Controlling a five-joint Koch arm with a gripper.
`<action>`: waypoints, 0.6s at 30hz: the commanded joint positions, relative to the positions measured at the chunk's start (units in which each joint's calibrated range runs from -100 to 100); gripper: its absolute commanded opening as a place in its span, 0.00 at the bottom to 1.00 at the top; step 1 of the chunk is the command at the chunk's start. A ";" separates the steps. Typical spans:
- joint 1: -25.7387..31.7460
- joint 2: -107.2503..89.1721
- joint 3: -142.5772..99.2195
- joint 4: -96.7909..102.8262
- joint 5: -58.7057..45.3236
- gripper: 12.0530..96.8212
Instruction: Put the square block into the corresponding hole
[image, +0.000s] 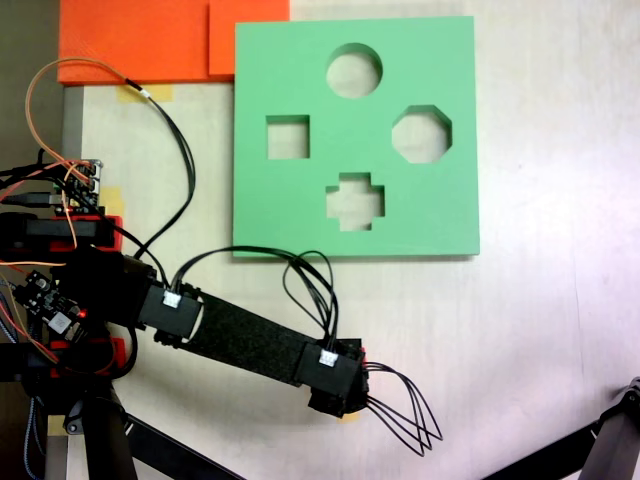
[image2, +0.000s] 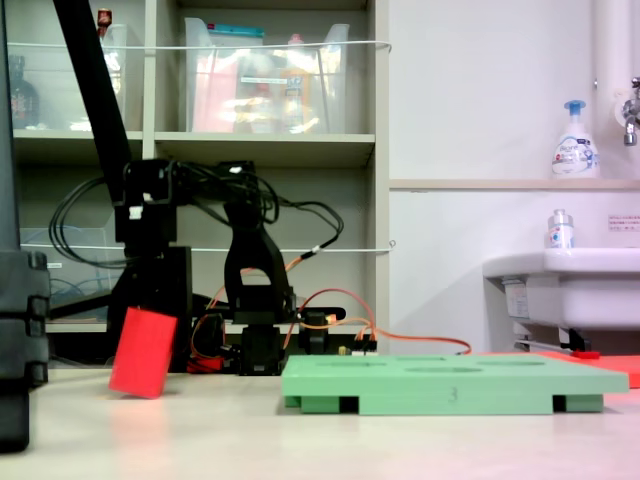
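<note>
The arm reaches out low over the table (image: 520, 330), well short of the green foam board (image: 355, 225). From the side, the red square block (image2: 143, 352) hangs tilted under the wrist, 1 corner near the tabletop, left of the board; the fingers (image2: 150, 305) clamp it. From above, the square hole (image: 287, 137) lies at the board's left. A "3" marks the board's front edge (image2: 452, 394). The soap bottle (image2: 574, 140) label is unreadable.
</note>
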 joint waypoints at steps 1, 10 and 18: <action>-0.10 -4.33 0.31 -2.55 0.10 0.06; 1.03 -27.10 -2.88 -2.55 1.56 0.06; 5.81 -52.66 -15.25 -2.55 8.99 0.06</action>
